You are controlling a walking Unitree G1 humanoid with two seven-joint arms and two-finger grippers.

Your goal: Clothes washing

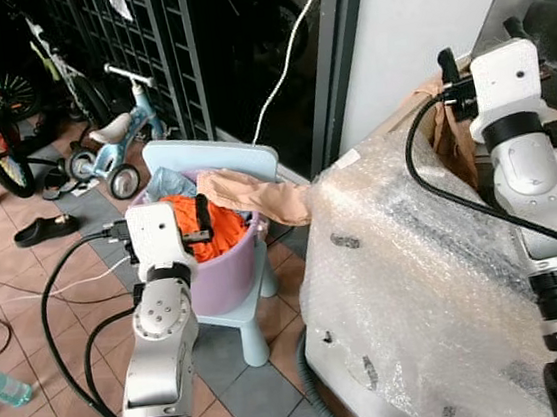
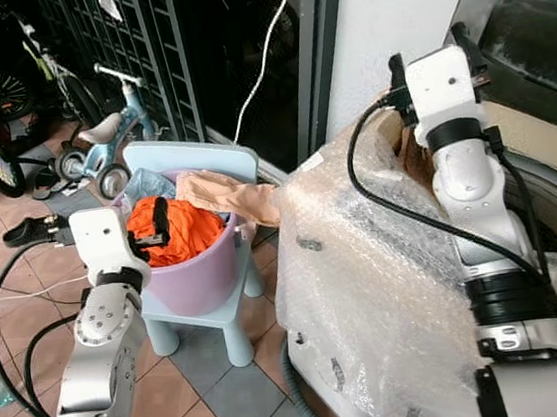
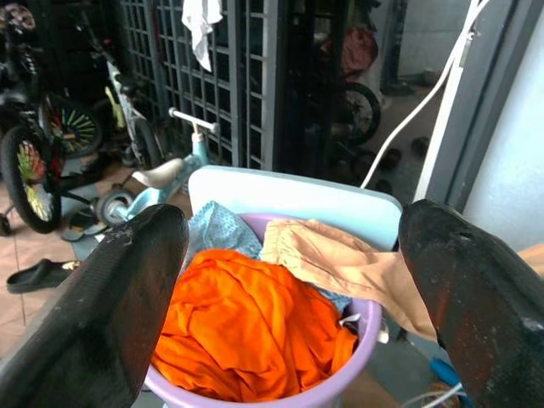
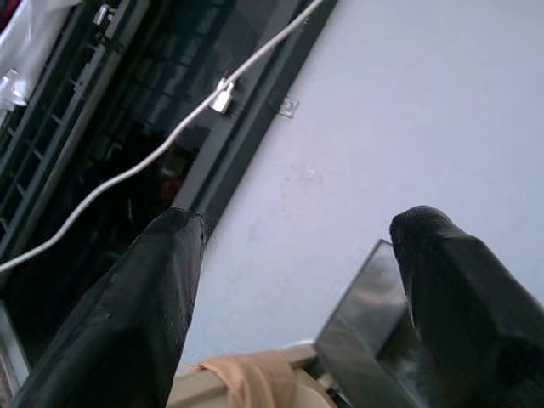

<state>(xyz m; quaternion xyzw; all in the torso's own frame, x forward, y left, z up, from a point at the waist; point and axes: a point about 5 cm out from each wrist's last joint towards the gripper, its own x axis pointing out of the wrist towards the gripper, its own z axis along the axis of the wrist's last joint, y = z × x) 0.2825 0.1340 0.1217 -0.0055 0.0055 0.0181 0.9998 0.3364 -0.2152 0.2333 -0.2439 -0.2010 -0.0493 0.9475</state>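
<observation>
Laundry, an orange garment heaped in the lilac basket, is seen directly ahead of and below the left pincer, whose fingers are spread apart, nearer than the raised, likewise spread right pincer.

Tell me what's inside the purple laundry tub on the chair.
The purple tub holds an orange garment on top, a light blue patterned cloth behind it, and a tan garment draped over the rim. Anything beneath them is covered.
</observation>
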